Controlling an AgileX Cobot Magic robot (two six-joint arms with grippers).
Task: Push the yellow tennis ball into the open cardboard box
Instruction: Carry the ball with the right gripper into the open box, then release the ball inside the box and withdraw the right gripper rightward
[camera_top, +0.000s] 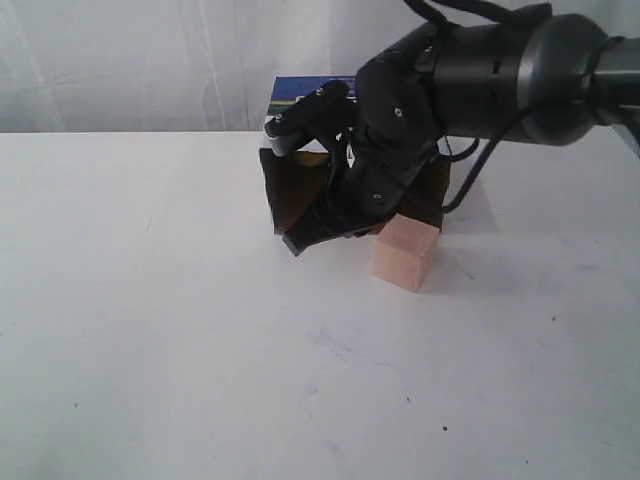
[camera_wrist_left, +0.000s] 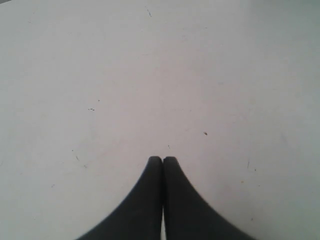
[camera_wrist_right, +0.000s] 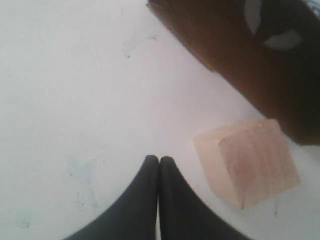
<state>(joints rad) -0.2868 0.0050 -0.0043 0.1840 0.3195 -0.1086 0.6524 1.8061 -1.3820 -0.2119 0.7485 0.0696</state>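
Blocking the carton mouth: right arm low, both grippers closed

White table (camera_top: 150, 350) fills every view. The black right arm (camera_top: 480, 70) hangs low in front of the open cardboard box (camera_top: 300, 92), hiding most of it; only its blue top and a dark brown flap show. A tan wooden cube (camera_top: 407, 252) sits just beside the box's front. The right gripper (camera_wrist_right: 159, 161) has its jaws pressed together, empty, near the cube. The left gripper (camera_wrist_left: 163, 160) is likewise closed on nothing, over bare table. The yellow tennis ball cannot be seen in any view.

Exterior camera looks down across the desk (camera_top: 150, 350) from slightly above. Both wrist cameras hang close over it, facing down; the right one shares the wooden cube (camera_wrist_right: 250, 162) with the exterior.
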